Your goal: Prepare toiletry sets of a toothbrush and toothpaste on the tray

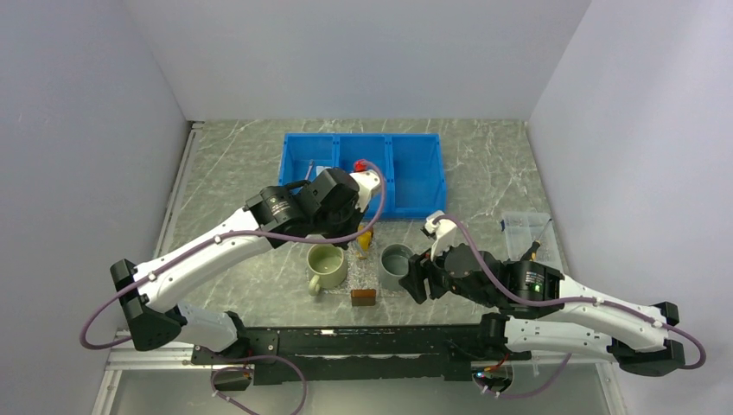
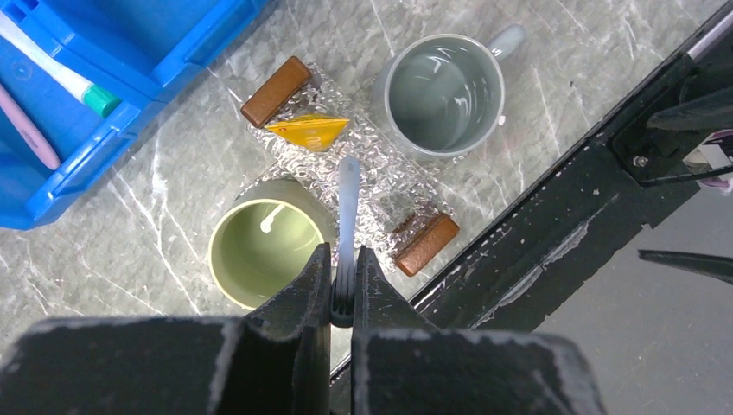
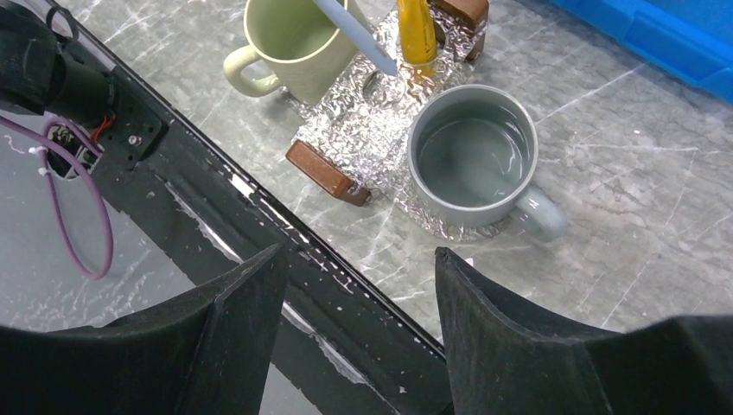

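My left gripper [image 2: 344, 255] is shut on the bristle end of the pale blue-white toothbrush [image 2: 348, 194]. It holds the brush above the glittery clear tray [image 2: 380, 169], handle pointing at the yellow-orange toothpaste [image 2: 309, 131] that stands on the tray. In the top view the left gripper [image 1: 361, 226] hangs over the tray [image 1: 365, 275]. The pinkish toothbrush [image 2: 26, 130] and the white toothpaste with a teal cap [image 2: 65, 76] lie in the blue bin [image 2: 130, 112]. My right gripper [image 3: 359, 255] is open and empty, near the grey mug [image 3: 471, 156].
A green mug [image 2: 264, 251] and the grey mug [image 2: 443, 93] stand on the tray's edges. Two brown blocks [image 2: 275, 91] [image 2: 425, 244] rest at its ends. A small clear box [image 1: 525, 229] stands at the right. The black base rail [image 3: 259, 216] runs along the near edge.
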Available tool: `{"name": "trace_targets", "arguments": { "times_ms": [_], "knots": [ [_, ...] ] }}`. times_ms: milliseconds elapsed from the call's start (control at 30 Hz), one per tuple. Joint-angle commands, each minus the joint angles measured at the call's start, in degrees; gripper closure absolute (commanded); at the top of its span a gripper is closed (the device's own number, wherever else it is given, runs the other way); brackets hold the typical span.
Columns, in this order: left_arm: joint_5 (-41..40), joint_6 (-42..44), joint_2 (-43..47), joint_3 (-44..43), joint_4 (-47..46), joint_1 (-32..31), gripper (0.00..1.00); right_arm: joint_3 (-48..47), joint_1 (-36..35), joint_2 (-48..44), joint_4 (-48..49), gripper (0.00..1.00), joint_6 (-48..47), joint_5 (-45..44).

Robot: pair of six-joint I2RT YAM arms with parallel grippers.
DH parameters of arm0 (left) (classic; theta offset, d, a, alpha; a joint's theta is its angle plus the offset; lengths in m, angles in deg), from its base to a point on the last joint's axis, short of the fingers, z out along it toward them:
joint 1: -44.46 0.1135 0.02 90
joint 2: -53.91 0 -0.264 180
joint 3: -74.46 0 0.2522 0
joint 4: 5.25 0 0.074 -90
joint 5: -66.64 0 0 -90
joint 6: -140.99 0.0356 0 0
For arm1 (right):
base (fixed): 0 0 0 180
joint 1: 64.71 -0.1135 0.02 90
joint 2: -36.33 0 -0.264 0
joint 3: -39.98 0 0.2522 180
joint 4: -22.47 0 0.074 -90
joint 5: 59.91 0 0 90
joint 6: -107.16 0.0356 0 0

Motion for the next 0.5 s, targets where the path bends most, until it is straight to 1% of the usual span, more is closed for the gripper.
{"name": "trace_targets", "arguments": {
  "times_ms": [0, 300, 467],
  "knots": [
    [1.0, 0.2, 0.3, -3.5, 1.8, -1.4, 1.0, 0.4, 0.0, -0.5, 0.4, 0.35, 0.4, -1.4],
    [0.0, -0.2, -1.2, -1.9, 2.5, -2.2, 1.0, 0.8, 0.0, 0.3, 1.1, 0.35, 0.3, -1.3],
    [-0.4, -0.1, -1.9, -1.2, 1.5, -2.2, 1.0, 1.3, 0.0, 0.3, 1.3, 0.35, 0.7, -1.0]
  ]
}}
